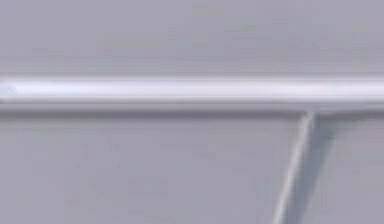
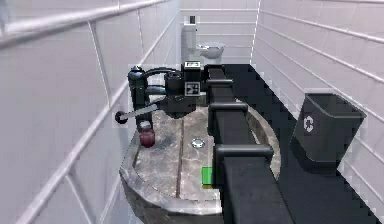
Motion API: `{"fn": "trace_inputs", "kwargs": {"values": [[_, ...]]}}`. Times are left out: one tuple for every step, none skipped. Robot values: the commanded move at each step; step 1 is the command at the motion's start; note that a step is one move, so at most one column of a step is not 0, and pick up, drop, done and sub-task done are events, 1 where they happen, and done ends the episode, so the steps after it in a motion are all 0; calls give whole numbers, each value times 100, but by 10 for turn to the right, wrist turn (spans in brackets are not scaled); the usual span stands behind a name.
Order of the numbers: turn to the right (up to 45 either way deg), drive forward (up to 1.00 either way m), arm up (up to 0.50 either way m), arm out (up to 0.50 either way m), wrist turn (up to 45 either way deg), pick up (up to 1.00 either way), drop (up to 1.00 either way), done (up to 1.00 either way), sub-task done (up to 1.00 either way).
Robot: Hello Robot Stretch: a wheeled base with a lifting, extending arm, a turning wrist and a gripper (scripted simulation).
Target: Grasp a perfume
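A small dark red bottle (image 2: pixel 148 135), perhaps the perfume, stands on the left part of a round stone washbasin top (image 2: pixel 165 175) in the arm side view. The dark arm bar (image 2: pixel 235 150) rises across the basin to two white marker squares (image 2: pixel 190 75). To their left sits the gripper (image 2: pixel 145 102), its dark body and thin fingers just above the red bottle in the picture. I cannot tell whether it touches the bottle or holds anything.
A small green object (image 2: pixel 207 176) lies near the basin's front, a metal drain (image 2: pixel 198 143) at its middle. A white tiled wall is close on the left. A black bin (image 2: pixel 328 125) stands right; a toilet (image 2: pixel 210 48) is far back. A pale rail (image 1: pixel 190 92) crosses a grey wall.
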Motion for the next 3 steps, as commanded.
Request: {"fn": "trace_inputs", "kwargs": {"values": [[0,0,0,0,60,0,0,0,0],[0,0,-12,0,0,0,0,0,0],[0,0,0,0,0,100,0,0,0]]}}
